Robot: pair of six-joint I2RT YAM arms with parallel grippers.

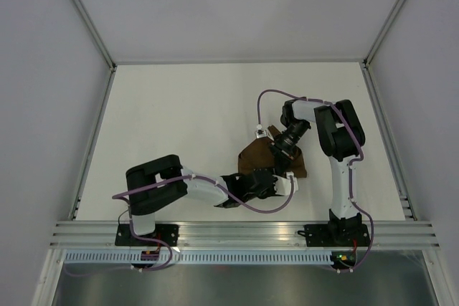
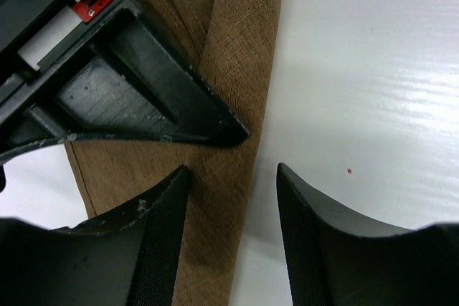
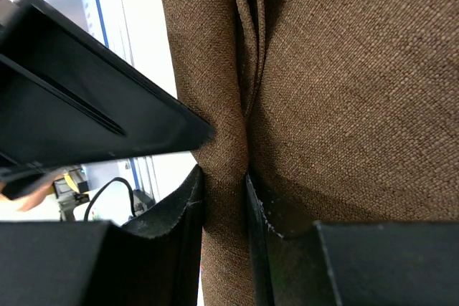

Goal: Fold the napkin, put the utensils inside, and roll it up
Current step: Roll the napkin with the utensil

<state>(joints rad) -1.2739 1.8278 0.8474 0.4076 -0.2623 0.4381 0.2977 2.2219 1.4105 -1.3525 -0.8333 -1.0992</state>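
1. Napkin (image 1: 249, 159): dark brown cloth, bunched into loose folds on the white table (image 1: 179, 105), a little right of the middle and nearer the near edge than the far one
2. Right gripper (image 1: 278, 154): reaching down onto the cloth from the far right side. Seen from the right wrist, pads (image 3: 168, 238) pressed narrow on a raised ridge of the weave, pinched tight between them
3. Left gripper (image 1: 264, 185): low at the near side of the cloth. Seen from the left wrist, jaws apart at a middling width and gripping nothing, a long folded strip running up through the gap, one of the fingers (image 2: 154, 245) over the cloth, the other over bare table
4. Both grippers close together, a dark fingertip of the right one lying on the strip just ahead of the left one's gap
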